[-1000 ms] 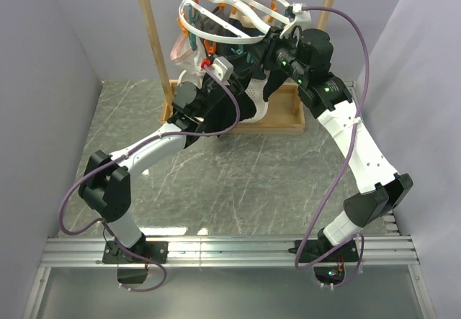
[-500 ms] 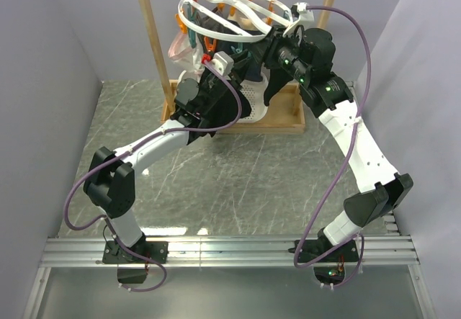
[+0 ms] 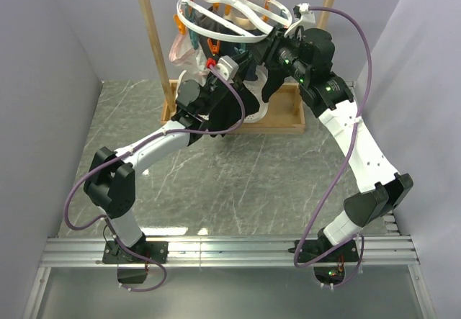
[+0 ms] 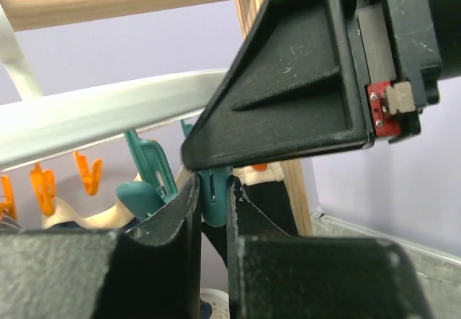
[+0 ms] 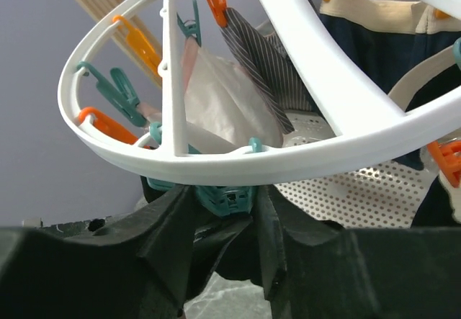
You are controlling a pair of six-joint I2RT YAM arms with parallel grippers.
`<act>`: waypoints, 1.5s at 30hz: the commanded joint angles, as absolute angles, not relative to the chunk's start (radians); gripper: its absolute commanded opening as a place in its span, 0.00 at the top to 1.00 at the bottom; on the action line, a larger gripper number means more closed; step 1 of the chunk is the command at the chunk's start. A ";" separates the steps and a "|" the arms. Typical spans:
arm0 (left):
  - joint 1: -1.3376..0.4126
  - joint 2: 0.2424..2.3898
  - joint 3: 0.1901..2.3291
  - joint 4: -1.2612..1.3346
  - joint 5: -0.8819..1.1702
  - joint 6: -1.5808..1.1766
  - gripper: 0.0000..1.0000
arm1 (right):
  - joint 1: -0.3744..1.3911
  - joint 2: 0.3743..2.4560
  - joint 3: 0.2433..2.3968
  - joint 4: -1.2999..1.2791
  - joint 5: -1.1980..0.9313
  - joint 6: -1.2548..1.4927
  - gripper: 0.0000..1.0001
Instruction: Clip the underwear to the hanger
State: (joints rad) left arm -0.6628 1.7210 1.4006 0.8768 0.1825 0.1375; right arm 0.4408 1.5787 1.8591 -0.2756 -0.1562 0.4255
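- The hanger (image 3: 234, 13) hangs by its hook from the top bar of the wooden rack (image 3: 153, 52), high above the table (image 3: 216, 182). Both arms reach up to its near rim.
- The right end effector (image 5: 220, 207) has a finger on either side of a teal clip (image 5: 225, 198) that dangles under the white ring. The fingers are closed in against the clip's body rather than spread wide.
- The left end effector (image 4: 213, 188) sits just beneath the right one, almost touching it. Its fingers are drawn nearly together, leaving only a thin dark slit, and the tip of a teal clip, seemingly the same one, stands at the top of that slit.
- The underwear (image 3: 248, 97) shows in the top view as black cloth hanging from the left end effector, in front of the white perforated basket (image 3: 253, 114) that stands in the rack's base. The cloth is right under the clip — whether the clip has hold of it cannot be told.
- Other garments already hang from the ring: a pale pink-white garment (image 3: 180, 49) at its left side, a striped cloth (image 5: 263, 60) and a navy garment with a cream waistband (image 5: 374, 45).
- Orange clips (image 4: 41, 187) dangle farther along the rim.
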 commanded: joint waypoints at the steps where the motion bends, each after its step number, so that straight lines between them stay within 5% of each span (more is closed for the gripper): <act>1: -0.681 1.710 1.385 0.882 0.209 0.166 1.00 | 0.448 1.574 1.907 -0.239 -0.144 0.442 0.66; 6: -0.681 1.700 1.374 0.884 0.222 0.149 0.89 | 0.446 1.574 1.904 -0.238 -0.137 0.417 1.00; 7: -0.681 1.686 1.370 0.876 0.225 0.150 0.75 | 0.449 1.574 1.904 -0.238 -0.135 0.414 1.00; 10: -0.678 1.654 1.345 0.803 0.250 0.164 0.54 | 0.449 1.571 1.901 -0.241 -0.127 0.403 1.00; 15: -0.632 1.530 1.307 0.553 0.371 0.241 0.37 | 0.454 1.563 1.893 -0.242 -0.107 0.384 1.00; 17: -0.615 1.482 1.305 0.397 0.463 0.314 0.20 | 0.459 1.562 1.891 -0.245 -0.095 0.377 1.00; 19: -0.604 1.457 1.318 0.289 0.495 0.432 0.14 | 0.465 1.560 1.890 -0.250 -0.080 0.364 1.00; 29: -0.609 1.575 1.589 -0.329 0.594 0.931 0.17 | 0.511 1.542 1.871 -0.258 -0.006 0.308 1.00; 45: -0.690 1.870 2.000 -0.860 0.295 1.292 0.13 | 0.558 1.531 1.845 -0.253 0.055 0.245 1.00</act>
State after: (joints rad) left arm -0.6926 1.8359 1.9026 -0.7071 0.3622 1.2148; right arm 0.5461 1.5753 1.8557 -0.2890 0.0357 0.2699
